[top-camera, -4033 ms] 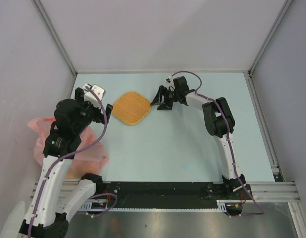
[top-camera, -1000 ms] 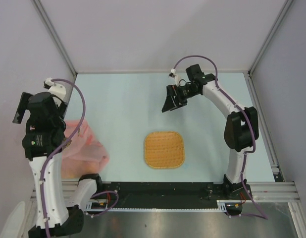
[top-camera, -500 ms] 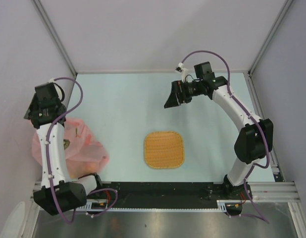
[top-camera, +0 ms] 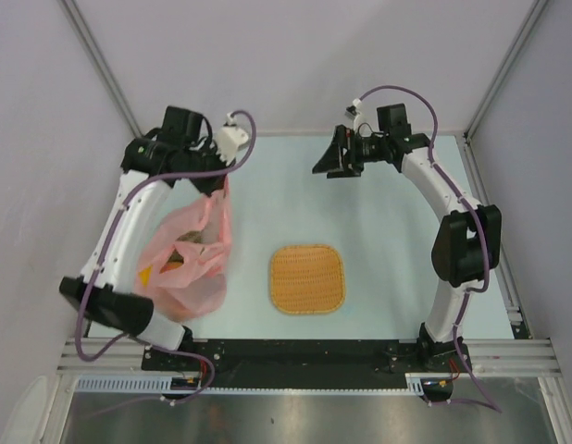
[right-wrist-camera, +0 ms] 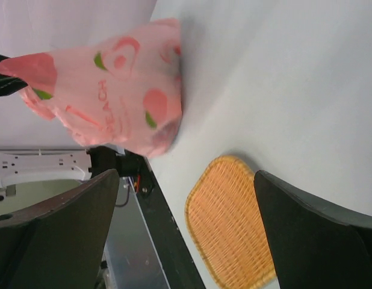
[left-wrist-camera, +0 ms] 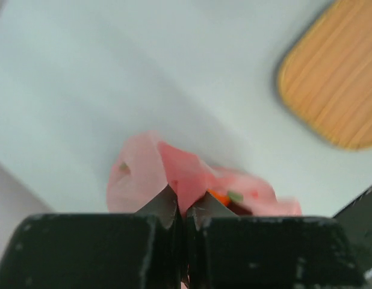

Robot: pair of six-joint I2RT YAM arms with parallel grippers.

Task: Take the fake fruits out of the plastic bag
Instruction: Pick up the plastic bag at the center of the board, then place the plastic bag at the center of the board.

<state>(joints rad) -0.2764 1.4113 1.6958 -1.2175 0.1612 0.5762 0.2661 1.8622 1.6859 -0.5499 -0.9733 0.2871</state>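
Your left gripper [left-wrist-camera: 181, 203] is pressed together on a fold of the plastic bag [left-wrist-camera: 144, 174]. The pink film is pinched right between the fingertips, and the rest of the bag spreads out just beyond them. From above, the bag hangs down from that pinch as a loose, crinkled sack, drooping back along your left arm towards its base. You cannot tell from these views whether its bottom rests on the pale blue table [top-camera: 388, 240].

The fake fruits [top-camera: 173, 266] are inside the bag. They show through the film as orange-yellow and darker shapes low in the sack, well below your left fingertips. In the left wrist view, one orange fruit [left-wrist-camera: 218, 196] with a green speck sits just past the tip of the finger on the right. Which fruits the others are you cannot tell.

Your right gripper [top-camera: 330, 165] is spread wide and holds nothing, with one dark finger [right-wrist-camera: 53, 235] at each side of its wrist view. It stands well apart from the bag and faces its printed peach pattern. The woven orange mat [top-camera: 307, 278] lies flat on the table ahead of the right gripper, between its two fingers in that view. It lies beside the bag without touching it.
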